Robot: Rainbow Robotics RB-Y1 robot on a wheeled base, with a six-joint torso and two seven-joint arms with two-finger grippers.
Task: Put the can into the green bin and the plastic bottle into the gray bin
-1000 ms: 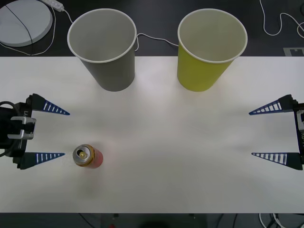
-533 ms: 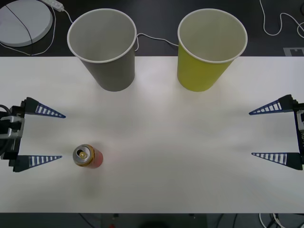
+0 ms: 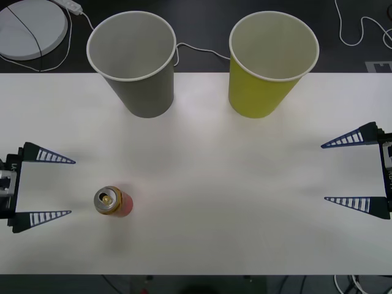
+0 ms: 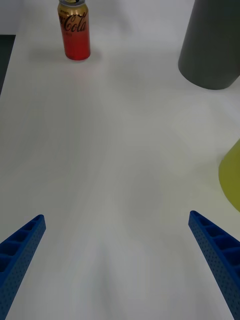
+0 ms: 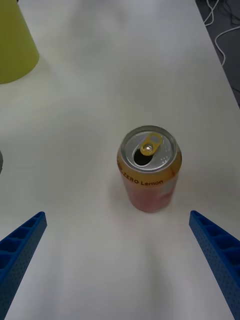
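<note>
The can (image 3: pixel 112 201) (image 5: pixel 149 169) (image 4: pixel 74 30), orange-red with a shiny pull-tab top, stands upright on the white table near the front left. My left gripper (image 3: pixel 67 187) is open at the table's left edge, its blue fingers pointing at the can, which lies a short way beyond the fingertips. The gray bin (image 3: pixel 133 62) (image 4: pixel 212 42) stands at the back left and the green bin (image 3: pixel 271 62) (image 5: pixel 14 42) (image 4: pixel 231 175) at the back right. My right gripper (image 3: pixel 324 173) waits open at the right edge with nothing between its fingers. The plastic bottle is out of view.
The white table (image 3: pixel 208 184) stretches between both arms. Behind it lie a round white disc (image 3: pixel 27 27) and white cables (image 3: pixel 361 30) on a dark floor.
My left gripper has drawn back toward the left edge and shifted toward the front, now lined up with the can. The right arm and the can have not moved.
</note>
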